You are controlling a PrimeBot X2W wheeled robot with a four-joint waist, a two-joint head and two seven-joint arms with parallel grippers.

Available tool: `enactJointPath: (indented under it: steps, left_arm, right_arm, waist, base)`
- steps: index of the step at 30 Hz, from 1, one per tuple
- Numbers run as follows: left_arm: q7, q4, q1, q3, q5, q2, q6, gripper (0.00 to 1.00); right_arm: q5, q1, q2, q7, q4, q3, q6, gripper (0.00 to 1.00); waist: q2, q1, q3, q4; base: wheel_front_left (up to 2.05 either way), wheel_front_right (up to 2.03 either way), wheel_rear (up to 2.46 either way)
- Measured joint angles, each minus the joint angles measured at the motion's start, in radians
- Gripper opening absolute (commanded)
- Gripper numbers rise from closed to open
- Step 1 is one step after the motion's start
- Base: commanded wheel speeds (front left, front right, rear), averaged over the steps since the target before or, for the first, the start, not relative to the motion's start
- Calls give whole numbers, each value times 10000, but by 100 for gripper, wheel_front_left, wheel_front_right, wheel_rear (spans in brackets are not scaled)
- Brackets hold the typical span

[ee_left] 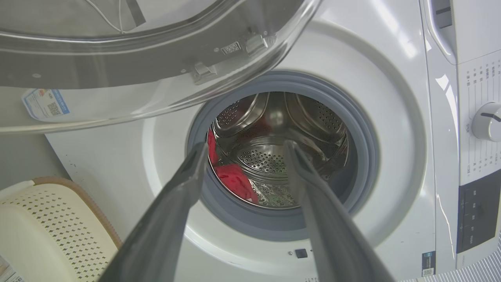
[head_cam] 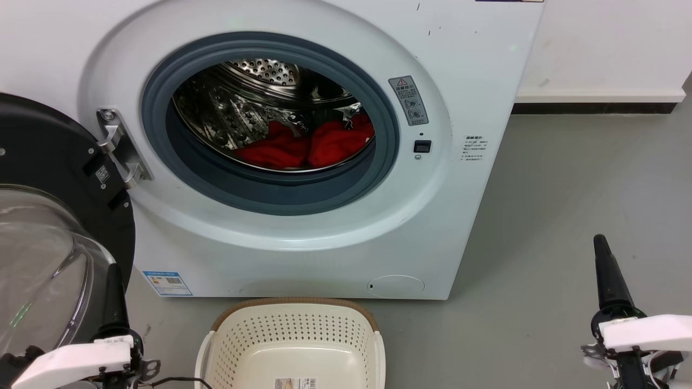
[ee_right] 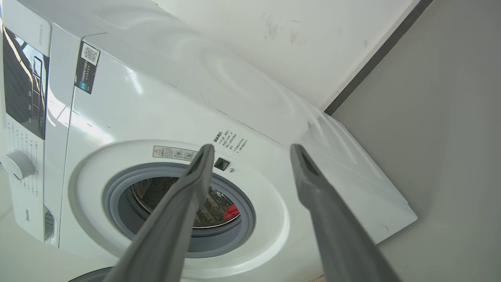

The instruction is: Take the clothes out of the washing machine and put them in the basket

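The white washing machine (head_cam: 476, 70) stands before me with its round port open. Red clothes (head_cam: 308, 146) lie at the bottom of the steel drum, towards its right. They also show in the left wrist view as clothes (ee_left: 235, 182) and in the right wrist view as a small red patch (ee_right: 231, 211). The cream basket (head_cam: 294, 301) sits on the floor just in front of the washer, with nothing in the part I see. My left gripper (head_cam: 113, 270) is low at the left, and its wrist view shows it open (ee_left: 246, 145) and empty. My right gripper (head_cam: 600, 243) is low at the right, open (ee_right: 252, 149) and empty.
The black-rimmed glass door (head_cam: 59, 178) hangs swung open at the left, right beside my left gripper. Grey floor (head_cam: 567, 205) stretches to the right of the washer. A white wall with a dark skirting strip (head_cam: 594, 108) closes the back right.
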Motion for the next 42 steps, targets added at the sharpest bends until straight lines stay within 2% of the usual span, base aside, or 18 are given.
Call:
enactJointPath:
  steps: [5, 11, 14, 17, 24, 30, 38, 42]
  left_arm:
    - [-178, -591, -22, 71, 817, 6, 130, 100]
    - [-362, -1174, 43, -284, 1647, 12, 207, 100]
    - [-460, -1177, 227, -587, 1659, -4, 92, 100]
    - [-550, -1302, 291, -652, 2220, 2, 17, 100]
    - [-765, -1866, 429, -1060, 3852, 8, 6, 100]
    - [-913, -2278, 499, -1624, 5104, 10, 176, 100]
    - [-1156, -2391, 656, -2065, 6128, 13, 263, 100]
    - [-1250, -2209, 756, -2313, 6684, 15, 173, 100]
  right_arm:
    - [-1553, 0, -2, -171, -581, 98, 0, 100]
    - [-3026, 9, -6, -374, -1083, 320, 0, 100]
    - [-3613, 31, -6, -476, -1302, 359, 0, 100]
    - [-4220, 91, -10, -556, -1469, 433, 0, 100]
    - [-5356, 172, -12, -780, -1651, 564, 0, 100]
    - [-6253, 199, -15, -947, -1789, 754, 0, 100]
    - [-7183, 387, -27, -1143, -1764, 1047, 0, 100]
    - [-7701, 411, -31, -1248, -1661, 1101, 2, 100]
  waist:
    - [0, 0, 34, 0]
    - [0, 0, 68, -1]
    - [0, 0, 74, 0]
    - [0, 0, 85, 0]
    - [0, 0, 109, -4]
    - [0, 0, 116, -1]
    - [0, 0, 100, 8]
    - [0, 0, 81, 6]
  base:
    - [0, 0, 0]
    - [0, 0, 0]
    - [0, 0, 0]
    - [0, 0, 0]
    - [0, 0, 0]
    - [0, 0, 0]
    - [0, 0, 0]
    - [0, 0, 0]
